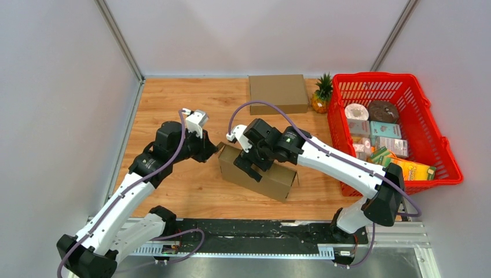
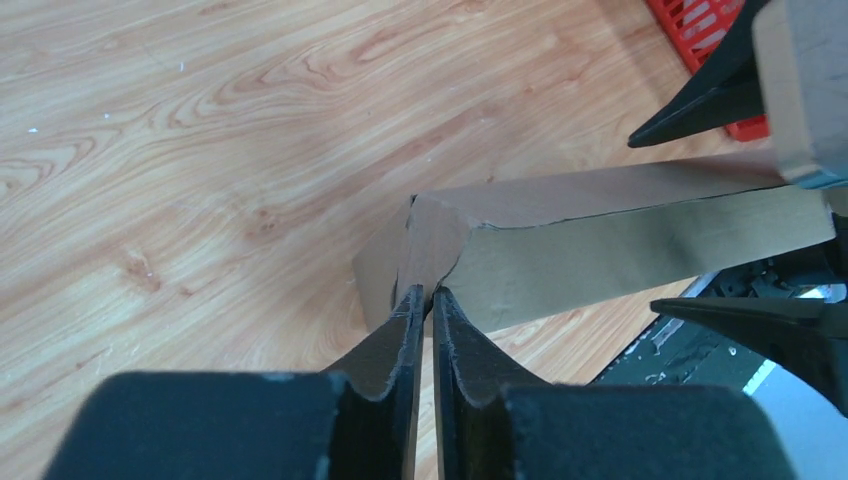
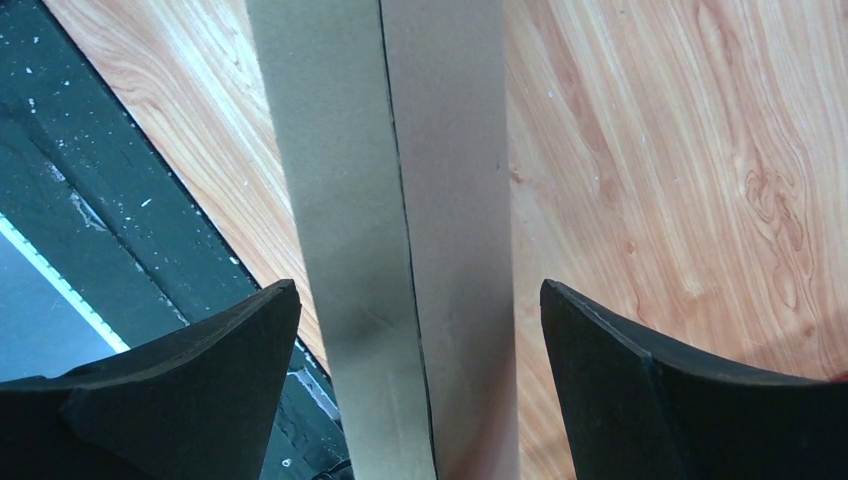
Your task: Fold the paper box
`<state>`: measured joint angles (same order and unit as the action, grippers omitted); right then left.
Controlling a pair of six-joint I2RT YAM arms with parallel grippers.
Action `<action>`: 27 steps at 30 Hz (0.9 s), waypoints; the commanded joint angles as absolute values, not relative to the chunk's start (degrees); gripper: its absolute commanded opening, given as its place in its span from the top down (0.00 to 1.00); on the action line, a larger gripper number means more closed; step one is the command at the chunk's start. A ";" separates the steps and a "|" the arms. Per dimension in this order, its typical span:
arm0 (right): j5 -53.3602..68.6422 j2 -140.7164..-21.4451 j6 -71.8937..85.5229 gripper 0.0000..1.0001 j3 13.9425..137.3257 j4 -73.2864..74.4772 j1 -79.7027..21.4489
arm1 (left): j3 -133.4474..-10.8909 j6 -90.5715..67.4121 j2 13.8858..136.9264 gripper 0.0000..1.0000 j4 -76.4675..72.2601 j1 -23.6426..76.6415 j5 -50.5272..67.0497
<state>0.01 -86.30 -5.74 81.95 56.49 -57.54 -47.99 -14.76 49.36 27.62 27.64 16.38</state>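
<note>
Your left gripper [image 2: 422,296] is clenched, seemingly pinching the end flap of the paper box [image 1: 271,177], which lies in the middle of the table [image 1: 191,191], nearer its front edge. Your right gripper [image 3: 420,300] straddles the box with its fingers spread, touching nothing. If you pull now, the thin flap may tear or the unheld box may slide. You'll find no writing on the box, and the print on the packs in the red basket [image 1: 376,86] is too small to read.

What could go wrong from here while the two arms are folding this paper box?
The left gripper pinches only the tip of a corner flap of the paper box, so the flap might slip out or crumple.
The right gripper straddles the box with open jaws, gripping nothing, so the box could slide or tip if the left arm pulls.
</note>
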 commanded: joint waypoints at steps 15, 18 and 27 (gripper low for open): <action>-3.08 -84.29 -1.76 0.04 81.12 50.89 -57.04 | -54.85 -20.12 50.80 1.00 28.83 29.09 20.12; -2.90 -84.55 -1.67 0.03 81.30 50.89 -56.87 | -53.71 -21.27 50.89 1.00 29.62 29.27 19.16; -3.16 -85.17 -1.49 0.03 81.04 50.63 -56.08 | -50.97 -23.03 48.25 1.00 31.20 29.36 15.91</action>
<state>-1.87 -85.73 -2.35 81.32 53.63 -56.90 -50.96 -21.32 50.06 30.59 28.91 16.80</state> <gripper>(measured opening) 0.967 0.006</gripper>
